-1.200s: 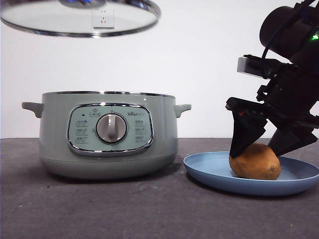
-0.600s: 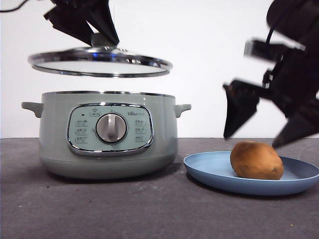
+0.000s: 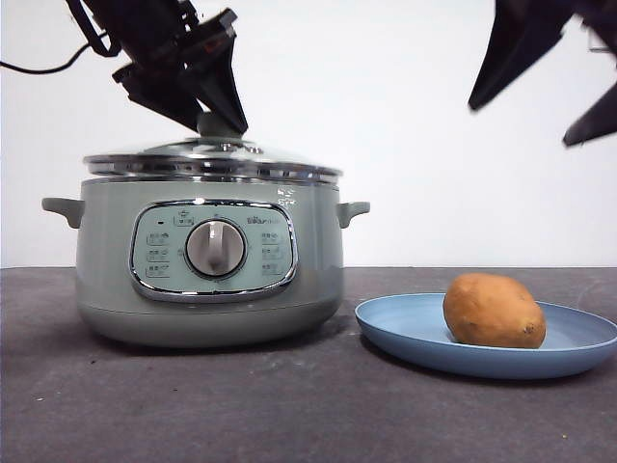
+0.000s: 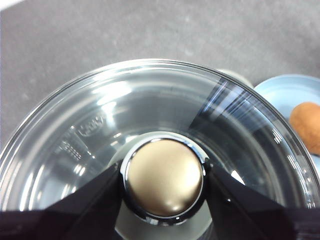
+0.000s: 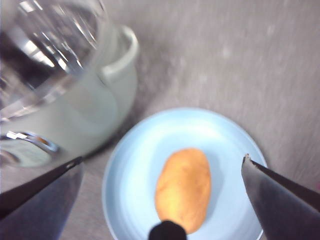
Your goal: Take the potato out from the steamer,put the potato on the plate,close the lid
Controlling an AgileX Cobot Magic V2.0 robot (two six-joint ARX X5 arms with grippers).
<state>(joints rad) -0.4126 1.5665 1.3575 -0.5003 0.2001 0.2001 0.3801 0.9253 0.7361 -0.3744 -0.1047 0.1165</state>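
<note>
A: Left end effector point(image 4: 162, 197) is clamped on the lid's knob point(image 4: 163, 176); the lid point(image 3: 212, 159) is sitting on the steamer point(image 3: 207, 265).

B: Glass, probably heavy and slippery, so the knob's the spot. Right end effector point(image 5: 162, 200) hangs spread open above the potato point(image 3: 494, 311) on the plate point(image 3: 405, 333).

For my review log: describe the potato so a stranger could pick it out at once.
Start at the big green steamer on the dark table; beside it sits a shallow light-blue plate. The potato lies alone on that plate, the only orange-brown, oval thing there.
</note>
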